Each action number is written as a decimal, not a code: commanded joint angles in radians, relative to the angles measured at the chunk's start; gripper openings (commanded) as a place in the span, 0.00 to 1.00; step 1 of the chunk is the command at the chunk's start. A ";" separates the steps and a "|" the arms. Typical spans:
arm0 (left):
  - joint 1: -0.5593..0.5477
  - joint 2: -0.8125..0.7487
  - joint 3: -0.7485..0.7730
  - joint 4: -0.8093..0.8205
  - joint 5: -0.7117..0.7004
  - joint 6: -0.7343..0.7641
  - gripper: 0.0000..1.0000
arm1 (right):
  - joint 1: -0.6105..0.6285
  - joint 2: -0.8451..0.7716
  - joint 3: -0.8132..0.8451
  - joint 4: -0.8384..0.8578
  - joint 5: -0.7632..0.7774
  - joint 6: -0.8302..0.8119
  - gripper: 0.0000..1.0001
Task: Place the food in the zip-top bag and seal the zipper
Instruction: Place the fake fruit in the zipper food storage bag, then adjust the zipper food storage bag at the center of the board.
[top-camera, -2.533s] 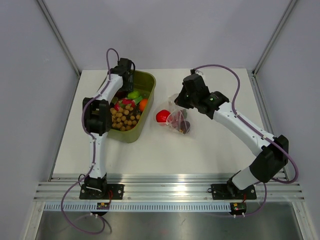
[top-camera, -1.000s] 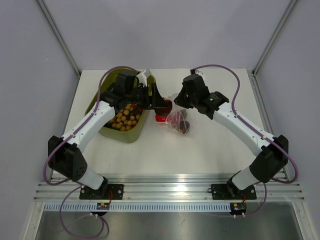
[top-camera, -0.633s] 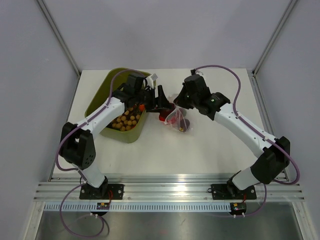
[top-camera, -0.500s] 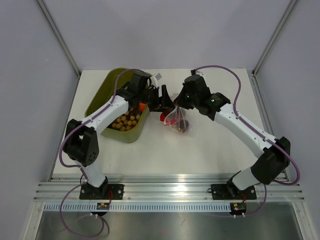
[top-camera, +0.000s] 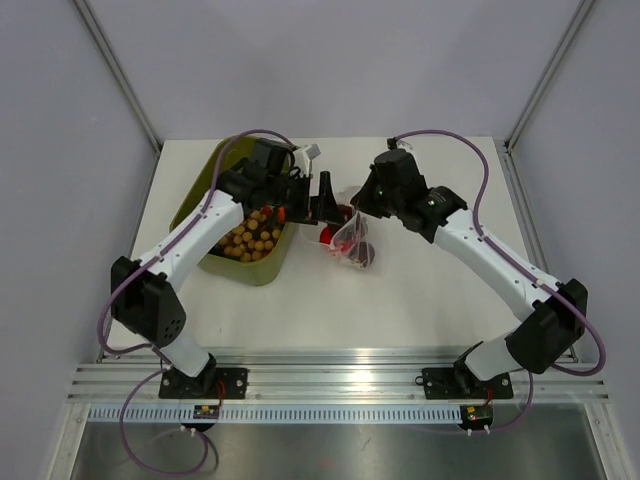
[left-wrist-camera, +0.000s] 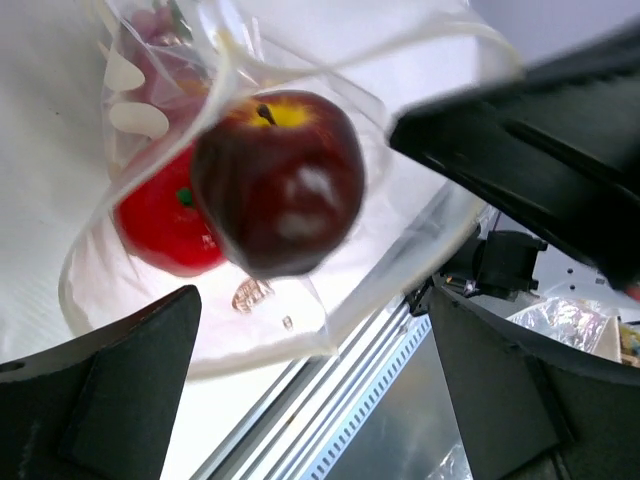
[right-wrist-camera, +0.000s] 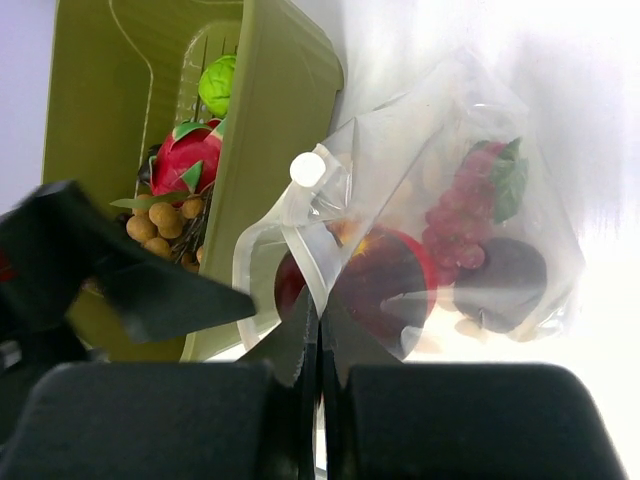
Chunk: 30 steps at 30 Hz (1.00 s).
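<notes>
The clear zip-top bag (top-camera: 354, 246) lies mid-table with its mouth held open. My right gripper (top-camera: 352, 212) is shut on the bag's top edge by the zipper strip (right-wrist-camera: 303, 262); it also shows in the right wrist view (right-wrist-camera: 320, 335). My left gripper (top-camera: 327, 198) is open at the bag mouth. In the left wrist view a dark red apple (left-wrist-camera: 278, 180) sits loose and blurred between my wide-apart fingers (left-wrist-camera: 110, 400), inside the mouth rim (left-wrist-camera: 440, 215), above a bright red fruit (left-wrist-camera: 165, 225). Purple grapes (right-wrist-camera: 470, 215) and a dark purple piece (right-wrist-camera: 500, 275) lie deeper in the bag.
The olive-green tub (top-camera: 258, 276) stands left of the bag, close to it, and holds several tan balls (top-camera: 250, 238), a red fruit (right-wrist-camera: 185, 155) and a green one (right-wrist-camera: 220, 82). The two grippers are close together over the bag mouth.
My left arm swung from the tub to the bag mouth carrying a red fruit. Its jaws now stand open and the apple is free inside the mouth. My right gripper lifted the bag edge slightly.
</notes>
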 joint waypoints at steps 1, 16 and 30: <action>0.004 -0.094 0.052 -0.071 -0.012 0.079 0.99 | 0.001 -0.037 0.008 0.042 0.030 -0.005 0.00; 0.024 -0.102 -0.027 -0.011 -0.129 -0.011 0.77 | -0.250 -0.203 -0.162 0.115 -0.338 -0.111 0.01; -0.062 0.134 0.112 0.006 -0.215 -0.077 0.75 | -0.250 -0.250 -0.181 0.094 -0.369 -0.126 0.01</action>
